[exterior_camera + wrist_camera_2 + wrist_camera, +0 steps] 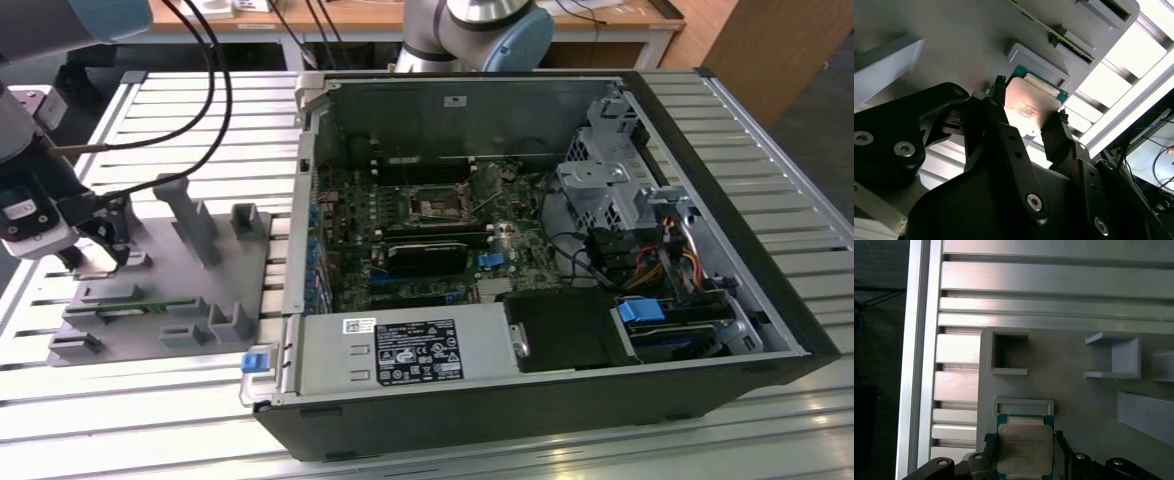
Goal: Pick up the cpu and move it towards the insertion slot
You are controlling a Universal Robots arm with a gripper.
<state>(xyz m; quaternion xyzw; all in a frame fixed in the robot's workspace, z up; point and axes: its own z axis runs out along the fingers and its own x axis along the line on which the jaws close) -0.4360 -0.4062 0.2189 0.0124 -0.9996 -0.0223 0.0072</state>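
The cpu [1024,450] is seen between the two fingers [999,97] of the tool [1029,114]. In both wrist views the fingers are set close against two opposite edges of it, so the tool is judged to be narrowed onto the cpu and gripping it. Whether the cpu is raised off its seat cannot be told. It is seen in or just over a shallow framed pocket [1024,404] of the grey tray [174,335], on the side of the tray toward the exterior view's left. The grasp is thus judged made, or all but made. The carry is judged not yet begun, since the slot is well apart.

Around the cpu, raised posts [187,225] and open boxes [1126,357] are found on the tray, and a green memory stick [127,308] is lodged in a holder near by. The tray is carried on the slatted bench [187,110], and cables [214,90] are hung above that part of the bench.

Farther toward the exterior view's right, the open case [310,170] is laid on its side. Inside it, the slot [441,206] is seen on the green board [354,215], silvery in its frame and dark in the middle, with a long black block [427,258] just beside it. The posts and the case wall facing the tray are judged to stand in the line between cpu and slot.
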